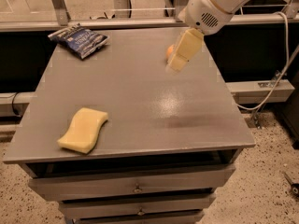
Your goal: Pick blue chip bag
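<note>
Three things lie on your grey counter (140, 106): the blue chip bag (80, 40), a yellow sponge (83, 129) and a small orange ball (168, 52).

Look to the counter's far left corner for the blue chip bag. It lies flat there with one end reaching the counter's back edge. You see dark-blue crinkled foil with white lettering across its face and pale, silvery sealed ends. Nothing rests on it or touches it.

Your end effector (177, 62) hangs over the counter's far right part, well apart from the bag. It is a cream-coloured piece that slopes down and to the left from the white arm (219, 3). It shows as a blur, so you cannot tell whether it is spread or pressed together, and nothing can be made out in its grasp. It covers part of the orange ball from this view. You cannot tell whether the two touch.

The sponge sits near the counter's front left corner, lying flat and well away from the bag. Drawers (135, 188) sit beneath the counter's front edge.
</note>
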Controlling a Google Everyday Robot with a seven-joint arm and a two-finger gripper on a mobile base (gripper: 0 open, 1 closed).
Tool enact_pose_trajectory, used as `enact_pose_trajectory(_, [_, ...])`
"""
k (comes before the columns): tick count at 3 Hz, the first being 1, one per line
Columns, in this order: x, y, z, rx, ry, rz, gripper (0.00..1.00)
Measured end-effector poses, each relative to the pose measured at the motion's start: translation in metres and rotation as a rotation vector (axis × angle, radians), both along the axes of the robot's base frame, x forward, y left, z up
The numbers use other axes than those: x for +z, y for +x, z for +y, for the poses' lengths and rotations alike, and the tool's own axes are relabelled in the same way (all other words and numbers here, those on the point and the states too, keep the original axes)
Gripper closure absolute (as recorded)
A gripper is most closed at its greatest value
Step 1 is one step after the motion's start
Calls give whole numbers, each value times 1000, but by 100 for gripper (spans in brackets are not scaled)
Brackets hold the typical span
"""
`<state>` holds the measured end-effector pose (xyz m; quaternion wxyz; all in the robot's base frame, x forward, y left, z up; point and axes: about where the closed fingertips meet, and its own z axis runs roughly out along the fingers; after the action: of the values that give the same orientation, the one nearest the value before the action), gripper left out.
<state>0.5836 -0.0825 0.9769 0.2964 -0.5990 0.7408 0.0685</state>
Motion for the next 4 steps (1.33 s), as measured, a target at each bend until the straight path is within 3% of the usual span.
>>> enact_pose_trajectory(1, [0, 0, 0, 0, 0, 0, 0])
enact_pose_trajectory(2, [-16, 22, 32, 22, 51, 1, 0])
enact_pose_trajectory(4, [-56, 126, 154, 73, 273, -35, 0])
